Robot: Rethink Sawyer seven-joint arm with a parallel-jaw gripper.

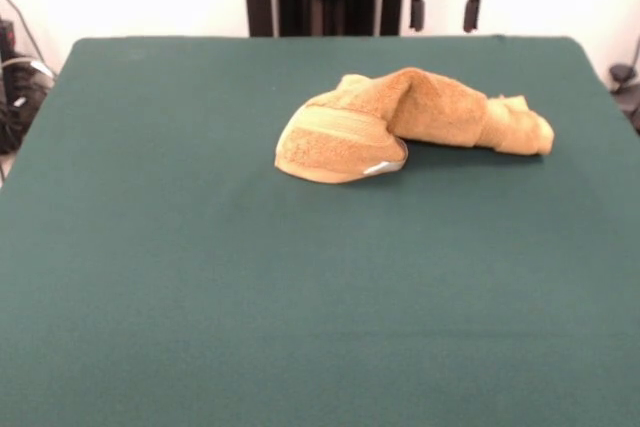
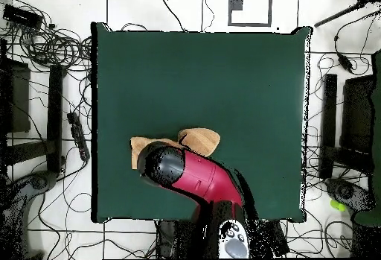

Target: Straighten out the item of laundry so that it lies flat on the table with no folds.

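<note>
The arm (image 2: 197,176) hides part of the towel (image 1: 410,122) from overhead. The towel lies bunched on the table (image 1: 200,277); its white label (image 1: 378,168) is unreadable. The claw (image 1: 444,9) hangs apart, empty.

Bright, even light (soft shadows).

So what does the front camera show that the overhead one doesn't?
Only the front view shows the gripper, its two fingers apart, high above the table's far edge, and the whole bunched towel with its white label. Only the overhead view shows the red arm covering part of the towel, plus the cables on the floor. Both show the orange towel crumpled on the green table.
</note>
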